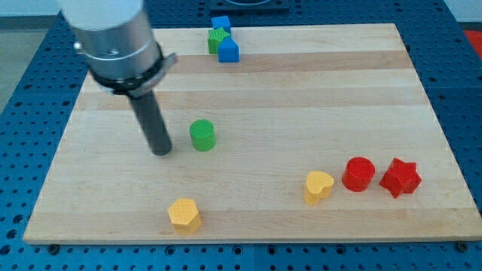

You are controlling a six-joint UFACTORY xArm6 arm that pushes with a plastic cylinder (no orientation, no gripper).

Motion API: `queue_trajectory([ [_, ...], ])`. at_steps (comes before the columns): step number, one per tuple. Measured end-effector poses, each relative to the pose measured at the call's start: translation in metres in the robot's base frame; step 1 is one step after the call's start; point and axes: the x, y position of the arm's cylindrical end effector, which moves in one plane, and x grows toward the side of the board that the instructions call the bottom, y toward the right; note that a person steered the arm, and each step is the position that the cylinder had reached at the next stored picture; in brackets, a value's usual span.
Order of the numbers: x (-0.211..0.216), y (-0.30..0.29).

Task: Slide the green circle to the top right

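Observation:
The green circle (202, 135), a short green cylinder, stands on the wooden board (301, 98) left of the middle. My tip (162, 151) rests on the board just to the view's left of the green circle and slightly lower, with a small gap between them. The dark rod rises from the tip up and to the left into the grey arm body (113, 38) at the view's top left.
At the top edge, a blue block (221, 24), a green block (218, 40) and a blue cube (229, 50) sit clustered. A yellow hexagon (184, 215) lies at the bottom left. A yellow heart (318, 186), a red cylinder (358, 174) and a red star (400, 178) lie at the lower right.

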Motion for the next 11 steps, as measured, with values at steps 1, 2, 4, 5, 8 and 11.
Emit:
queue_trajectory([
  [1, -0.031, 0.061],
  [2, -0.069, 0.115],
  [4, -0.045, 0.090],
  [5, -0.007, 0.084],
  [8, -0.066, 0.154],
  [11, -0.073, 0.162],
])
